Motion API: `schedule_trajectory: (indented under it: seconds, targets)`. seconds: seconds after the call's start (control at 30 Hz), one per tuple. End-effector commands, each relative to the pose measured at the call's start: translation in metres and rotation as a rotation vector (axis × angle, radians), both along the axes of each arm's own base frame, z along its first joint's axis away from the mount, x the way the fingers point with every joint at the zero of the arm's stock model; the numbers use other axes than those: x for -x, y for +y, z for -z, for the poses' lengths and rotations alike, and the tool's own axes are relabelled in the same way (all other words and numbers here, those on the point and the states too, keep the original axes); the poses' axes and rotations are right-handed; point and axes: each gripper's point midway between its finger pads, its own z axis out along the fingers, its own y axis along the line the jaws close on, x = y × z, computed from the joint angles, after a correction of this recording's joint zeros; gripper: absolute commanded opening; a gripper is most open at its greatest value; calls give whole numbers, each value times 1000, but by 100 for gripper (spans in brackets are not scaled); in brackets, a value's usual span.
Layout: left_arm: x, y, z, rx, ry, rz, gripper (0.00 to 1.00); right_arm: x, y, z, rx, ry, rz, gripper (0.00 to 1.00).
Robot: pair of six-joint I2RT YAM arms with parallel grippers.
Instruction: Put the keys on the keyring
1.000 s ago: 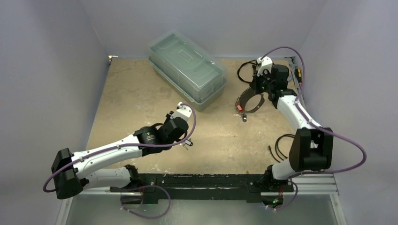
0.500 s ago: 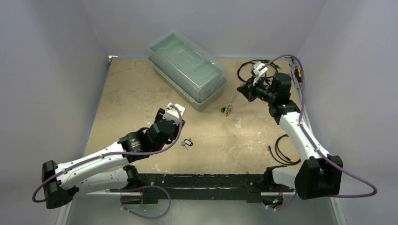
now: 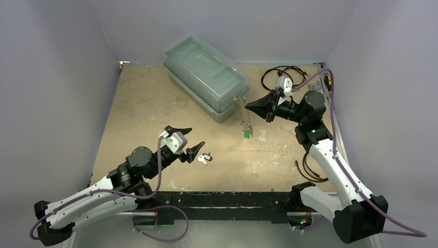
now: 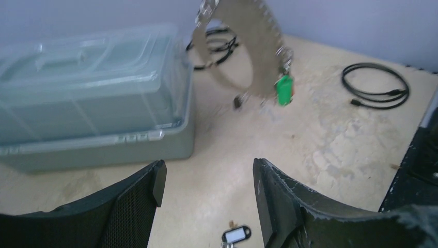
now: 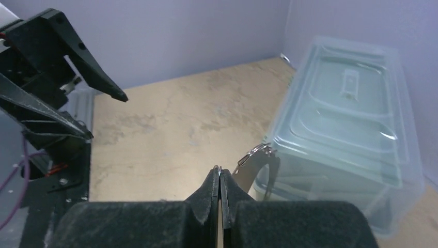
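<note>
My right gripper is shut on the rim of the keyring and holds it in the air, edge-on from above, next to the plastic box. In the left wrist view the keyring is a silver plate with small holes, and a green-tagged key hangs from its lower rim. In the right wrist view the pads pinch the ring's edge. My left gripper is open and empty above a black-tagged key that lies on the table.
A clear lidded plastic box stands at the back centre, close behind the keyring. A coiled black cable lies at the back right. Another cable lies near the right arm's base.
My right arm has swung the keyring left toward the box and turned it edge-on. My left arm has drawn back and lifted, jaws open. The black-tagged key stays on the table.
</note>
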Motion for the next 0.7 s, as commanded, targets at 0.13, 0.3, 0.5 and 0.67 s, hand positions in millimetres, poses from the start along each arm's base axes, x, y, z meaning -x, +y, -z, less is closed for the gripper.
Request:
schedule_trajectory:
  seconds: [0.13,0.3,0.5,0.67]
  targets:
    - [45,-38,-80,97,-362,365,61,72,18,-60,-230,-129,-232,0]
    - [46,-52,-100,129,-459,398,61,95,29,-63,-290,-102,-331,0]
    - [51,-75,-105,109,-516,487,52,114,40,-55,-343,-50,-384,0]
    - [59,-79,-98,106,-528,543,44,121,45,-52,-379,-41,-389,0]
